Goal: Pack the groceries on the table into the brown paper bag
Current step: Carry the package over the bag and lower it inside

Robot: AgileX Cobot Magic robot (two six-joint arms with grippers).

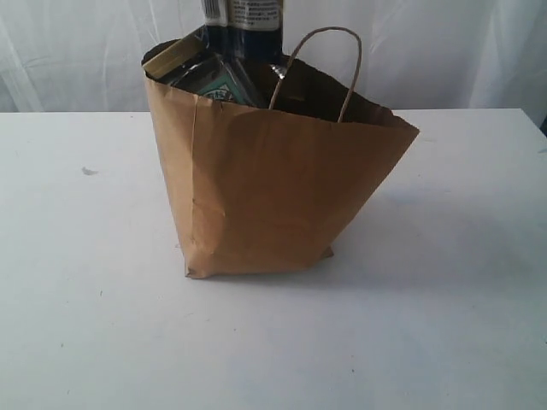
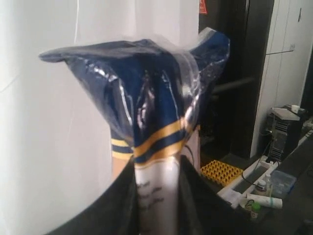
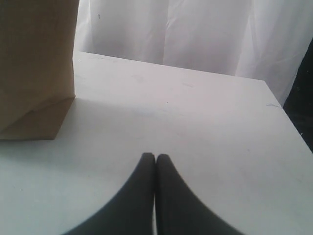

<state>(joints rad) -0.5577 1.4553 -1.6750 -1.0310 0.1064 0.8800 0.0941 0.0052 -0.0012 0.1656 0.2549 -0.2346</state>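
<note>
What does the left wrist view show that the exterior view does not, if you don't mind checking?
Only the left wrist view shows the left gripper clamped on the long dark-blue packet, the packet's crimped end and yellow stripes, and a cluttered room behind with a yellow tray. Only the exterior view shows the brown paper bag standing on the white table, one loop handle raised, and other packaging in its mouth. Both show the packet; in the exterior view it reaches from the top edge down to the bag's mouth.
</note>
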